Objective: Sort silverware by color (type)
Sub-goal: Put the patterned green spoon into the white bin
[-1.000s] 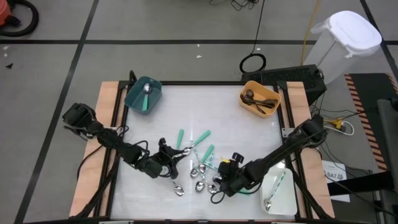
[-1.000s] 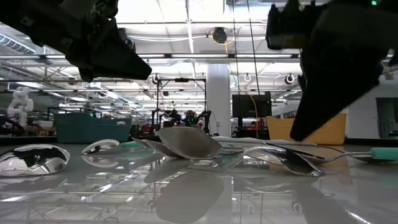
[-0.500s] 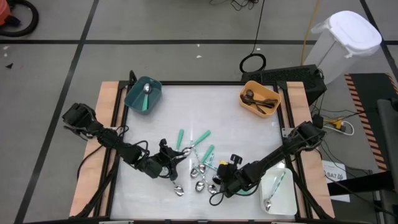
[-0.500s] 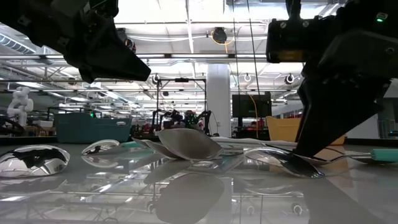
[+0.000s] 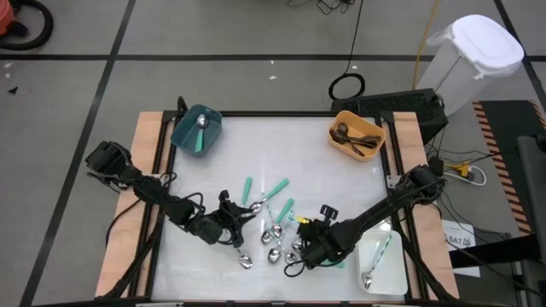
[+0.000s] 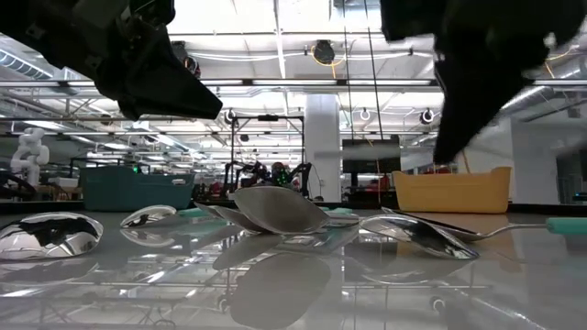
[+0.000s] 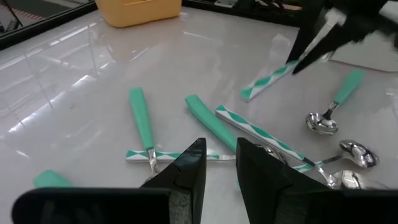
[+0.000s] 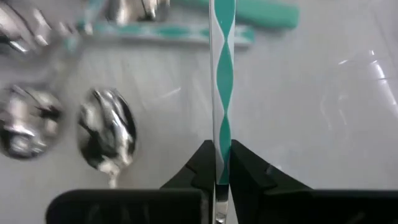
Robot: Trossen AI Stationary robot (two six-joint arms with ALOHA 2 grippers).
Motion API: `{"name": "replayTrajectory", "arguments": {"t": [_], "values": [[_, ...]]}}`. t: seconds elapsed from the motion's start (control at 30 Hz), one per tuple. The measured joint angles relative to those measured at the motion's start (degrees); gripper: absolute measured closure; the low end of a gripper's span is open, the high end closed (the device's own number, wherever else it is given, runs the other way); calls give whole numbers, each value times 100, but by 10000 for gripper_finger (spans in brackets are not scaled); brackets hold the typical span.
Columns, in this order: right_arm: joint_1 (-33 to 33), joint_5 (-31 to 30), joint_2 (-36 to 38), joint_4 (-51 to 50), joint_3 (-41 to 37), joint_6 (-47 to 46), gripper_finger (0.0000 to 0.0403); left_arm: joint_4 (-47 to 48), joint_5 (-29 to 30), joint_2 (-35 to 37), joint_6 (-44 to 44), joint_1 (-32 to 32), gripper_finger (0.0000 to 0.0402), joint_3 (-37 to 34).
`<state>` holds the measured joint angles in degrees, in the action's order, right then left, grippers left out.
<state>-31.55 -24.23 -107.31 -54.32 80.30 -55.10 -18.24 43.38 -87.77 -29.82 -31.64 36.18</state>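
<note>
Spoon (image 8: 222,93) teal-white striped, clamped in R gripper (image 8: 216,163)

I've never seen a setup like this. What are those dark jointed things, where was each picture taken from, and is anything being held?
They are two robot arms at a white table, sorting cutlery. One picture looks straight down, one sits level with the tabletop, and one camera rides on each wrist. Loose spoons, some shiny, some with teal handles, lie mid-table. Around them stand a teal bin, an orange bin and a white bin. The right end effector is shut on a teal-and-white striped utensil, seen lifted off the table in the left wrist picture. The left end effector hovers over the pile, fingers slightly apart, holding nothing.
</note>
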Motion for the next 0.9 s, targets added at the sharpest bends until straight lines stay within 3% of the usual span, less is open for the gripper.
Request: {"name": "replayTrajectory", "arguments": {"t": [0.4,0.77,0.9], "values": [[-157,-287,2,-1506,1389,-230,382,2,-194,0,467,11,314,0],[-687,-103,2,-3575,2698,-1413,382,55,-199,1,420,-141,314,0],[-925,-117,119,-3550,2929,-1640,382,51,-199,1,416,-226,314,0]]}}
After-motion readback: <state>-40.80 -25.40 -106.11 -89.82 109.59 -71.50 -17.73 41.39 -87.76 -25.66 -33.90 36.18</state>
